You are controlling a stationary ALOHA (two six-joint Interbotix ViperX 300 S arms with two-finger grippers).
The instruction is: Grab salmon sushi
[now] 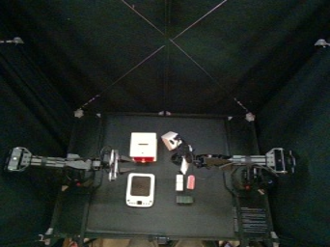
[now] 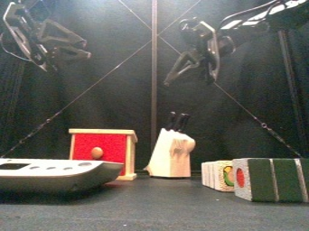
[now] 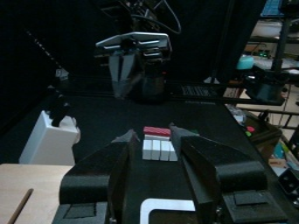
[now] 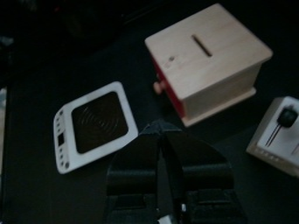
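Salmon sushi (image 1: 187, 180) is seen lying on the tabletop (image 1: 110, 217), right of the white device (image 1: 141, 190) and just behind a small dark block (image 1: 186, 199). It is ungrasped. Left claw (image 3: 149, 179) is held raised, jaws spread wide, with nothing between them; the sushi (image 3: 158, 144) is visible beyond the gap. Right claw (image 4: 163, 162) is raised to the right of the device (image 4: 91, 125) and red-and-white box (image 4: 208, 59), jaws pressed together, empty. A knife block (image 2: 171, 151) is noted behind.
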